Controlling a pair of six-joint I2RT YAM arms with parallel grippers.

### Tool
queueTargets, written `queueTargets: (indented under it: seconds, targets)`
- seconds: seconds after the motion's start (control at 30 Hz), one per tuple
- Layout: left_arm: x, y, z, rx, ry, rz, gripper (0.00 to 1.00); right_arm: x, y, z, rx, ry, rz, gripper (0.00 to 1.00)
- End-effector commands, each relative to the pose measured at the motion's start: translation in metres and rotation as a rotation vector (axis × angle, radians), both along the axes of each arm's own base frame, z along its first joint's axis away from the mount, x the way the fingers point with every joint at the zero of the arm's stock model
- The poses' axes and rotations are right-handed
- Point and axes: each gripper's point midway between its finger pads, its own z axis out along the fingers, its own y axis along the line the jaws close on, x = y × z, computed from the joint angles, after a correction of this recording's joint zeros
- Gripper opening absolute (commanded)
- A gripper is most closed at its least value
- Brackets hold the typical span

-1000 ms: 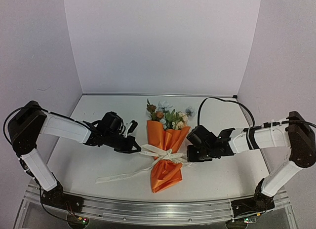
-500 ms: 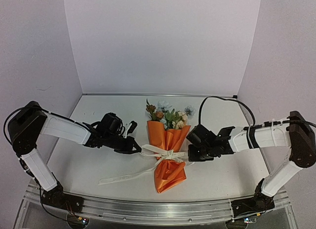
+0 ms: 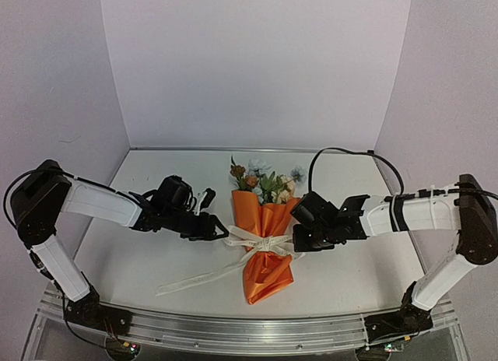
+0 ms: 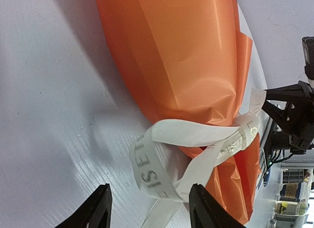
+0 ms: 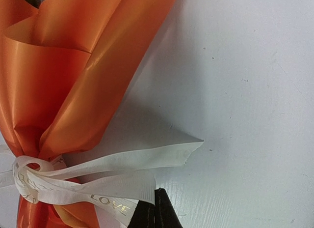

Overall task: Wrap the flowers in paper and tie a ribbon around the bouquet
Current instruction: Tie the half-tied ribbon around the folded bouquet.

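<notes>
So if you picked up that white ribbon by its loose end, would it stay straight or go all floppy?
Probably floppy: the ribbon curls into soft loops at the knot, and its tail lies limp and curved on the table. It looks thin and light, so it would likely dangle and slide easily.

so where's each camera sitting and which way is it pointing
top external: above and behind the arm bases, facing down at the table; both arms show, flanking the bouquet.
left wrist: low beside the bouquet, facing its ribbon knot; open left gripper at bottom.
right wrist: opposite side, facing the same knot; right gripper shut on a ribbon tail.
Both wrist views share the knot and paper.
</notes>
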Motion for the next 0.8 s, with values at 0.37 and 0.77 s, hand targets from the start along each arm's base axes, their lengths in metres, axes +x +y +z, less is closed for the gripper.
queueTargets:
  seconds: [0.37,0.77]
  targets:
    - [-0.003,-0.024,0.002,-0.01,0.183,0.221,0.59,0.005,0.009,0.015,-0.004,-0.036,0.01,0.0]
    - [0.02,-0.03,-0.005,-0.014,0.19,0.314,0.43,0.006,0.011,0.019,-0.003,-0.046,0.012,0.0]
